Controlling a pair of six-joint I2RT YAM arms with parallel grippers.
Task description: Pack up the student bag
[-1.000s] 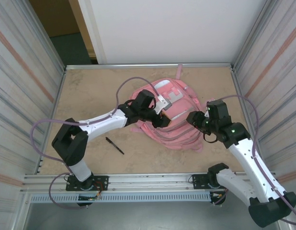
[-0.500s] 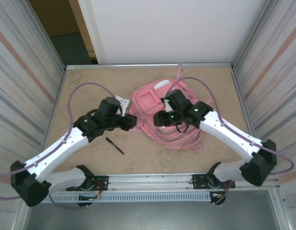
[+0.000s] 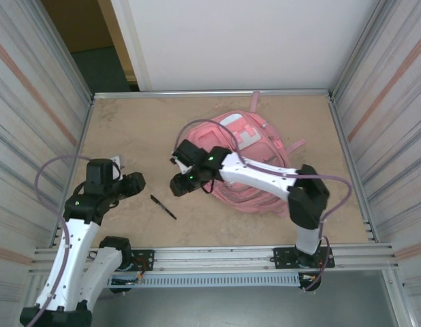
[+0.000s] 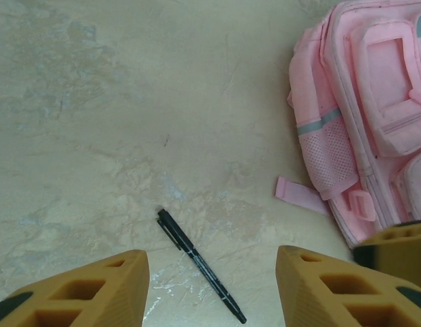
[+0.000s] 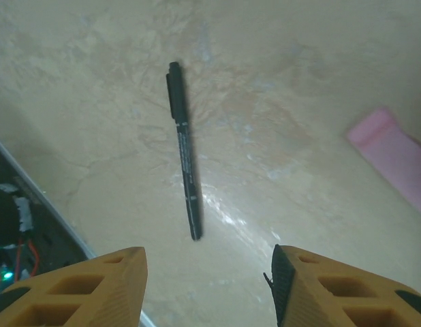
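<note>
Toward the back right of the beige marbled tabletop lies the large soft pink fabric backpack, resting flat with its front pockets facing up. Just off its near-left edge the right gripper hovers, jaws a good way apart and gripping nothing. A slim black pen lies on the bare surface, a little nearer than both grippers and between them. The left gripper hangs left of the pen, also well parted and empty.

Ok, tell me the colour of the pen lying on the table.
The pen is black; it shows best in the right wrist view.
</note>
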